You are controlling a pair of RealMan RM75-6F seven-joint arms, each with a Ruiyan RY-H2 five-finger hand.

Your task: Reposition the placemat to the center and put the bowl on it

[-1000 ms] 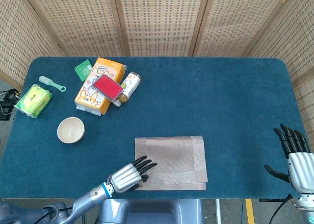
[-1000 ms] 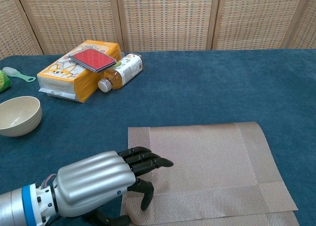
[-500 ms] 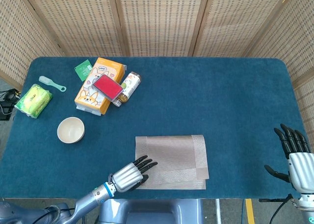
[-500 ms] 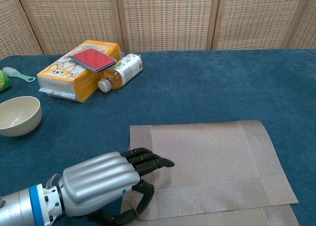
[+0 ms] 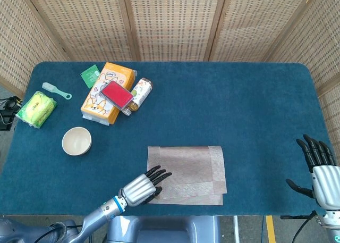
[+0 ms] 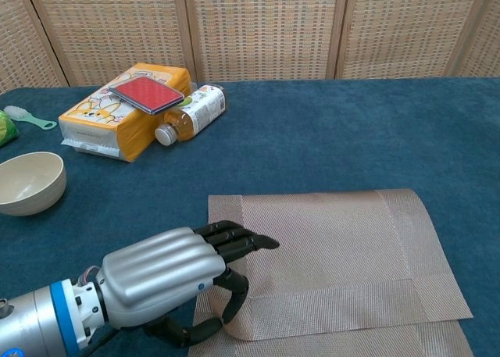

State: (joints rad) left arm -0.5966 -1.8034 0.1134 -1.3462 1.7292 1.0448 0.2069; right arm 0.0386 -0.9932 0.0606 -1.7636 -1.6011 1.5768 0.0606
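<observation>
The placemat step is in hand: the left hand (image 6: 168, 283) has its fingers clamped on the near left corner of the placemat (image 5: 187, 166), upper fingers lying on top and the thumb curled beneath, while the mat still lies doubled over on the table. The placemat lies by the table's (image 5: 239, 110) near edge, roughly midway along it, short of the middle of the surface. Next, I judge, the mat needs carrying toward the far edge and flattening, so the fold comes out before the corner is let go; only then comes the bowl (image 5: 76, 141), which stands empty near the left edge, well apart from the mat. The right hand (image 5: 317, 168) hangs off the near right corner, fingers apart, holding nothing. Counted: one placemat, one bowl, one orange box (image 5: 104, 93) with one red case (image 5: 117, 93) on it, one bottle (image 5: 138, 93), one green packet (image 5: 90, 75), one small brush (image 5: 56, 90), one yellow-green bag (image 5: 36, 108).
</observation>
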